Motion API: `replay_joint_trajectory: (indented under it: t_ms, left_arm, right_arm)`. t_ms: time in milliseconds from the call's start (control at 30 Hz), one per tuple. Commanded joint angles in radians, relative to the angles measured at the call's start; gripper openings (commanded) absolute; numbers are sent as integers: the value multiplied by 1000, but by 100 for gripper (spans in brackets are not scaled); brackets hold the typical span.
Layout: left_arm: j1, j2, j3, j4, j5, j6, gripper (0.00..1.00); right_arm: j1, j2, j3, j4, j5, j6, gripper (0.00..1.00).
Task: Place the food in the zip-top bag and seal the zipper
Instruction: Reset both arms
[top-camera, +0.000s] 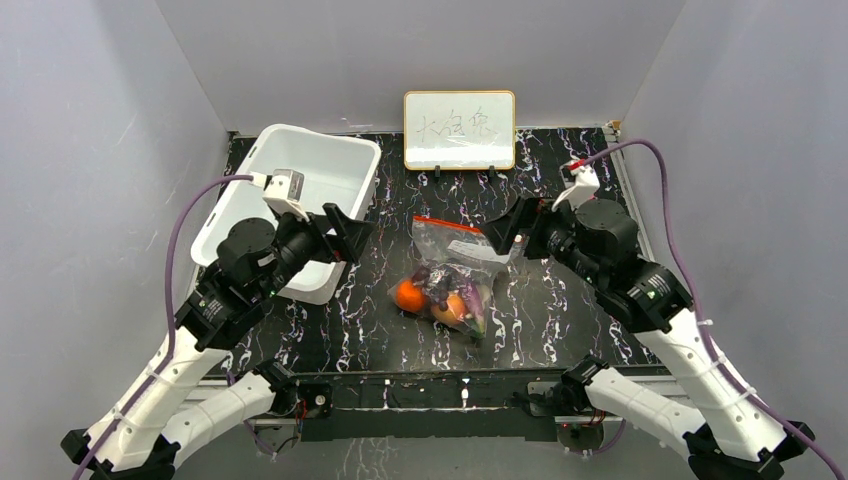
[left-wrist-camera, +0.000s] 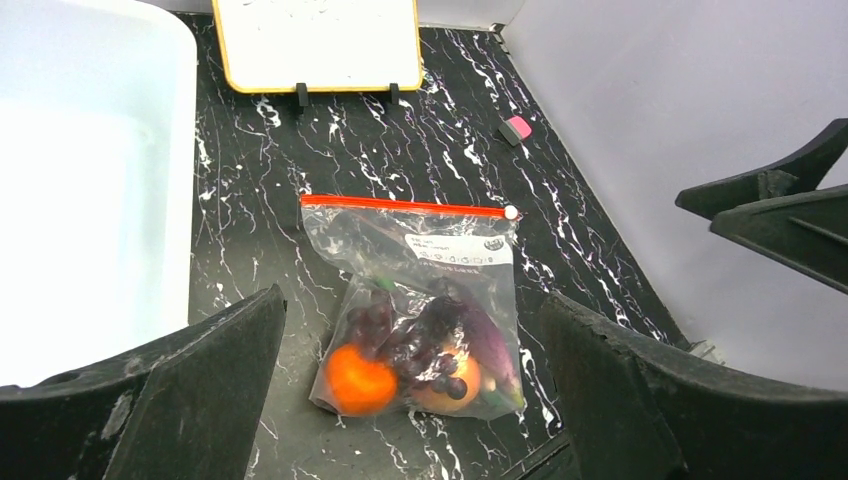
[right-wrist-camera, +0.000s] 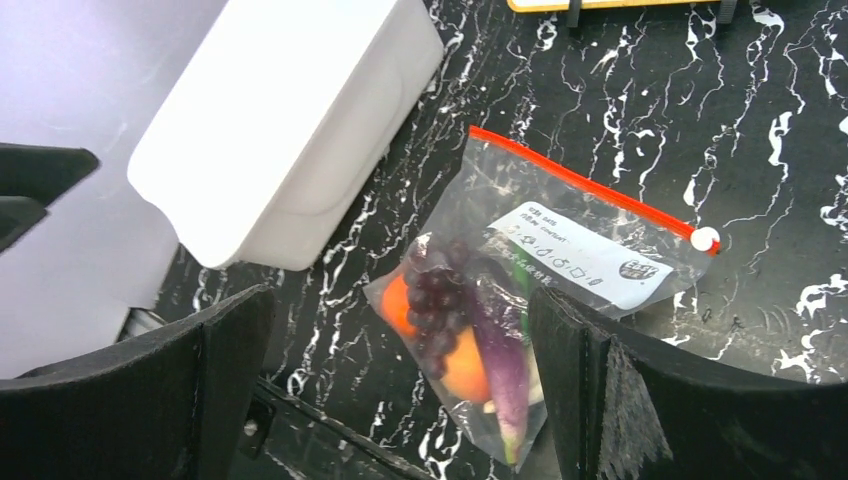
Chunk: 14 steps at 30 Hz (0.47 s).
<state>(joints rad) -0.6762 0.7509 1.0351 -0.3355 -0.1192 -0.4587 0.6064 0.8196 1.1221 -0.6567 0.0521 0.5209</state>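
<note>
Food sits inside the zip-top bag (top-camera: 455, 270), which lies flat on the black marbled table (top-camera: 570, 300) near the middle of the top view. I see an orange fruit (top-camera: 408, 296) at the bag's 7 o'clock corner. A dark grape bunch (top-camera: 437, 282) is just beside it, a second orange piece (top-camera: 450, 310) is under the grapes, and a purple eggplant (right-wrist-camera: 500, 360) runs along the 4 o'clock side (clearest on my right wrist feed). All of it is bunched at the 6 o'clock end of the bag.

At the 12 o'clock end, the zipper (top-camera: 447, 224) runs as one straight red-orange line. Its white slider (left-wrist-camera: 511, 212) is at the 3 o'clock end. I cannot tell from these feeds whether the seal is pressed fully closed.

My left gripper (top-camera: 352, 235) hangs at about 9 o'clock from the bag, jaws spread wide and holding nothing. My right gripper (top-camera: 505, 228) is at about 2 o'clock, close to the zipper corner, also spread wide and empty. Neither touches the bag.

The white bin (top-camera: 310, 190) stands at 10 o'clock from the bag, behind the left gripper. The small whiteboard (top-camera: 459, 130) stands upright at 12 o'clock, at the far edge of the table
</note>
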Motion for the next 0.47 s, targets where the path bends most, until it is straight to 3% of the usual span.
replay_joint_trajectory:
  t_ms: [0, 433]
  left_arm:
    - [4, -19, 12, 3, 15, -22, 98]
    - [4, -55, -97, 43, -13, -34, 98]
  right_arm:
    - [-4, -51, 17, 28, 2, 69, 98]
    - [-4, -76, -28, 22, 17, 82, 98]
